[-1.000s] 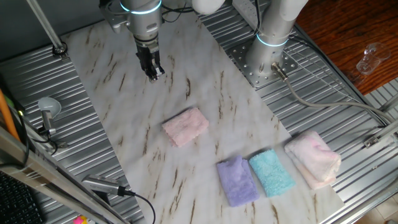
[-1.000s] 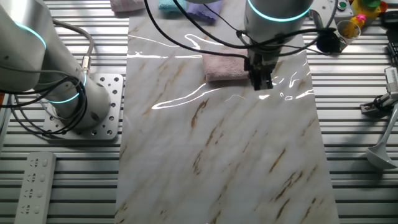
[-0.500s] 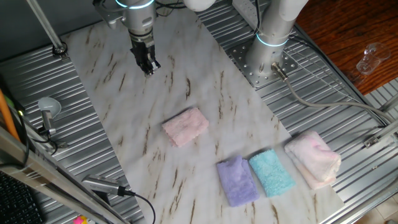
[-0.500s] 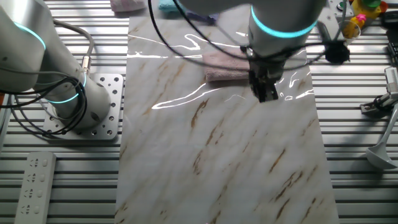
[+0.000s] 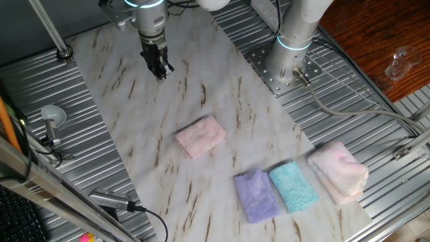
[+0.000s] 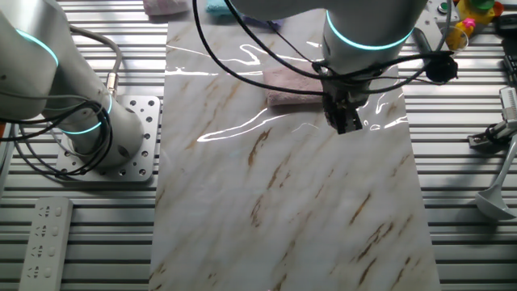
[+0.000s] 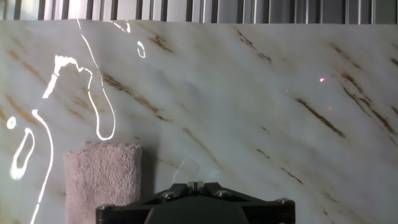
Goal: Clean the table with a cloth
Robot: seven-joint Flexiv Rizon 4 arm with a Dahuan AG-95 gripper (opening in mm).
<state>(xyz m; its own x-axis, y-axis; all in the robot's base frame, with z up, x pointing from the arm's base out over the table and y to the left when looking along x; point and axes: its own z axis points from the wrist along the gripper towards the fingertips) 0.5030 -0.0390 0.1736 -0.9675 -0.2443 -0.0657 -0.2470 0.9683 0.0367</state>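
The table [image 5: 134,101] is a long white marble-look board with brown streaks. The cloth [image 5: 200,136], a small folded salmon-pink towel, lies flat near the board's middle. My gripper [image 5: 161,70] hangs over the board's far part, well away from the cloth, shut and empty. In the other fixed view the gripper [image 6: 347,123] is just in front of and right of the cloth [image 6: 291,87]. In the hand view the fingertips [image 7: 196,183] are pressed together over bare board [image 7: 261,112], with the cloth [image 7: 102,180] at lower left.
A purple towel [image 5: 256,195], a teal towel [image 5: 293,187] and a paler pink bundled towel [image 5: 338,171] lie at the board's near end. A second arm's base [image 5: 290,60] stands on the ribbed metal beside the board. A power strip lies on the metal.
Over the last second my gripper has moved away from the cloth toward the board's far end. It has stayed almost still for the last half second. The cloth has not moved.
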